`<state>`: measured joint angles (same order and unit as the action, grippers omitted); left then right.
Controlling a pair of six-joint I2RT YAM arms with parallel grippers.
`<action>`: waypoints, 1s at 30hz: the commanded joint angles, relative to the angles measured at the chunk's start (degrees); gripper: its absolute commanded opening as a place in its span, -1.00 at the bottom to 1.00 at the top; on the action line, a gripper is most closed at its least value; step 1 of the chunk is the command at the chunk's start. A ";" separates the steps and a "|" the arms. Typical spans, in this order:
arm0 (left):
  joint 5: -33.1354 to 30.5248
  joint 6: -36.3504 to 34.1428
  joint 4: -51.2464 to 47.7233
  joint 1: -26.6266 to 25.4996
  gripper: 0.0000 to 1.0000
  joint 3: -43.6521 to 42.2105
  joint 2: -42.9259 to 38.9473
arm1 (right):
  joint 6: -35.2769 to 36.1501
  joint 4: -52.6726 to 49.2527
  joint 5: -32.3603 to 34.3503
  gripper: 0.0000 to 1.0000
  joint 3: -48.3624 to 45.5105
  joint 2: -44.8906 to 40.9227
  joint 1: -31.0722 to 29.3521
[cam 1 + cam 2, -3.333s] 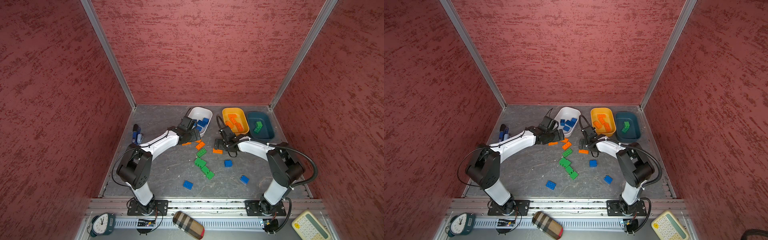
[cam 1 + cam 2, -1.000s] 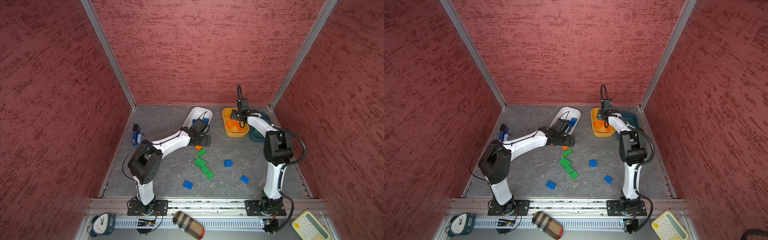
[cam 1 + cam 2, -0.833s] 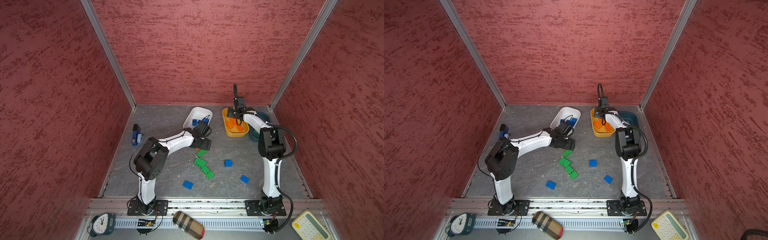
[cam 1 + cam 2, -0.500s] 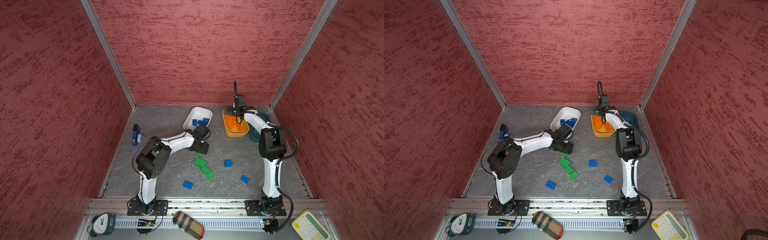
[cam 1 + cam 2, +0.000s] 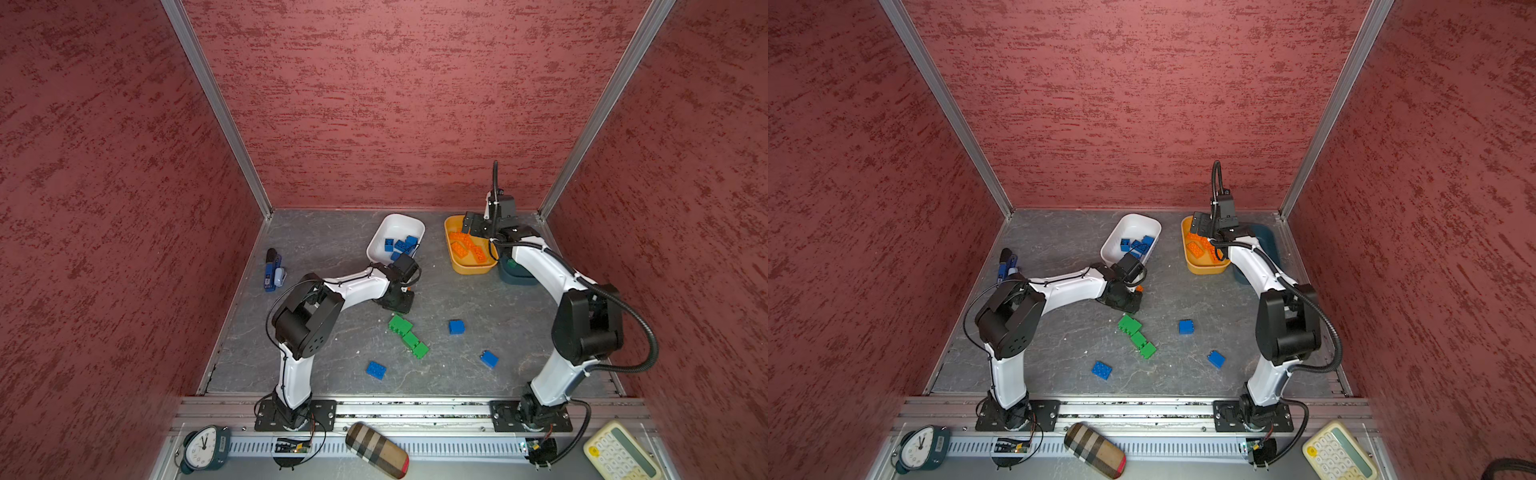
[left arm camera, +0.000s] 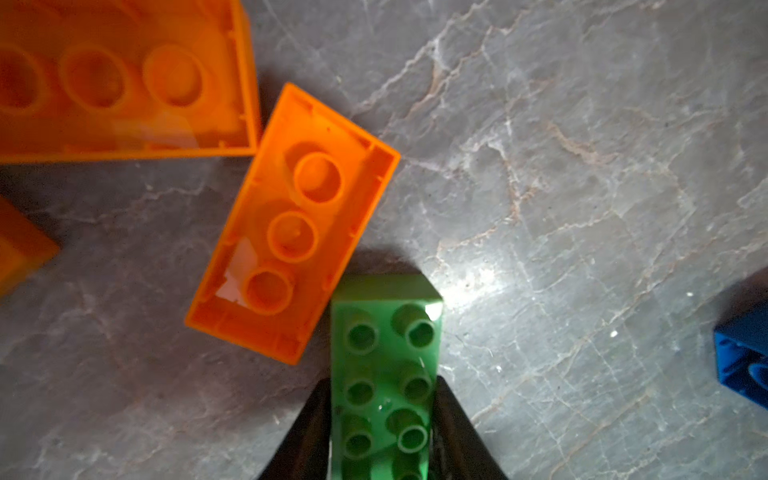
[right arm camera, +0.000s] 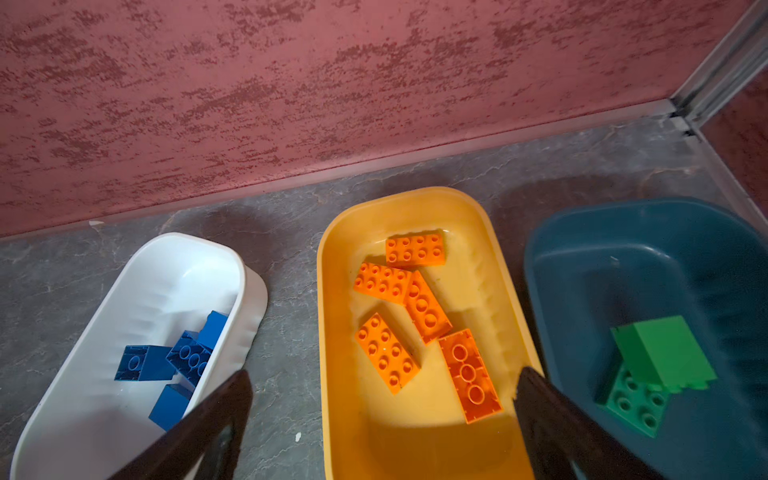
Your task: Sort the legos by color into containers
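In the left wrist view my left gripper [image 6: 382, 384] is shut on an oblong green lego [image 6: 386, 349] on the floor, next to two upturned orange legos [image 6: 291, 224]. In both top views it stands low in front of the white tub [image 5: 419, 227]. My right gripper [image 7: 384, 374] hangs open and empty over the yellow-orange tub [image 7: 332, 249], which holds several orange legos. The white tub [image 7: 178, 241] holds blue legos, and the dark teal tub [image 7: 582, 216] holds green ones. Loose on the floor lie green legos [image 5: 409, 336] and three blue ones [image 5: 456, 326].
A blue-and-black stapler-like gadget [image 5: 272, 270] lies by the left wall. Red walls close in three sides, with the tubs near the back one. On the front rail are a clock [image 5: 203, 449], a plaid case [image 5: 376, 451] and a calculator [image 5: 619, 453].
My left gripper came down by the orange legos and closed on the green one. My right gripper carried an orange lego to the yellow-orange tub and opened wide over it.
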<state>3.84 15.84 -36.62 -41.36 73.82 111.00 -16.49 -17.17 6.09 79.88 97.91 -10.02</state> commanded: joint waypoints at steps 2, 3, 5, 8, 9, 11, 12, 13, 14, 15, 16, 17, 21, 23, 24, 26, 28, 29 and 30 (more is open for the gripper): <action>-1.63 -1.32 -0.48 -0.99 -0.51 -0.43 -0.90 | -1.13 3.93 1.78 0.98 -4.98 -5.13 0.04; -1.78 -1.71 -0.09 -1.13 -0.60 -0.70 -1.42 | -2.06 4.90 1.71 0.98 -6.67 -6.38 0.06; -2.36 -1.95 0.72 -1.34 -0.78 -1.21 -2.33 | -2.40 7.12 -0.26 0.98 -9.80 -8.80 0.21; -3.49 -1.97 2.18 -1.51 -1.00 -2.02 -3.96 | -2.97 8.86 -4.71 0.98 -12.99 -11.87 0.36; -3.49 -2.12 2.77 -1.44 -1.00 -2.19 -4.59 | -3.42 8.96 -6.08 0.98 -13.65 -12.83 0.45; -3.53 -2.43 4.18 -1.46 -1.00 -2.47 -6.02 | -4.23 8.74 -8.38 0.98 -15.01 -14.28 0.45; -3.45 -2.75 5.50 -1.46 -1.00 -2.71 -6.92 | -4.17 8.75 -9.90 0.98 -15.86 -14.31 0.40; -3.35 -3.19 7.42 -1.43 -1.00 -3.20 -7.83 | -3.43 9.23 -12.17 0.98 -16.83 -16.47 0.45; -3.13 -3.71 9.47 -1.41 -1.00 -3.72 -8.71 | -2.88 9.66 -14.28 0.98 -17.76 -17.14 0.48; -2.53 -4.43 12.15 -1.33 -1.00 -4.43 -9.60 | -2.91 9.97 -16.26 0.98 -18.66 -17.79 0.43; -1.91 -5.08 14.38 -1.20 -1.00 -4.77 -10.25 | -3.08 9.90 -17.70 0.98 -19.24 -18.25 0.44; -0.76 -5.92 16.91 -1.01 -1.00 -5.00 -10.97 | -3.26 9.75 -19.82 0.97 -19.68 -18.66 0.44; 2.39 -9.23 26.09 -0.54 -1.00 -4.60 -12.09 | -5.31 7.68 -30.04 0.87 -19.54 -18.60 0.31; 5.58 -9.29 31.81 0.75 -1.00 -4.56 -12.12 | -4.72 6.85 -34.44 0.82 -19.36 -18.27 -0.20; 8.74 -9.03 34.91 1.68 -1.00 -4.82 -11.96 | -4.60 6.28 -35.05 0.82 -19.23 -18.15 -0.76; 14.70 -9.64 43.21 3.03 -1.00 -6.41 -11.94 | -4.90 5.21 -37.00 0.82 -18.59 -17.74 -1.33; 16.98 -13.02 52.86 2.72 -1.00 -8.94 -12.45 | -5.22 4.90 -40.14 0.81 -17.98 -17.51 -1.83; 16.13 -15.45 55.95 1.94 -1.00 -9.66 -12.72 | -4.97 5.03 -41.85 0.79 -17.83 -17.47 -2.26; 14.51 -17.70 57.74 1.20 -1.00 -9.70 -12.70 | -4.34 5.35 -43.28 0.77 -18.02 -17.62 -2.79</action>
<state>14.83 4.62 6.76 -38.57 65.52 99.68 -21.21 -11.16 -29.65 60.58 80.16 -11.64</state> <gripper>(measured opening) 0.325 0.891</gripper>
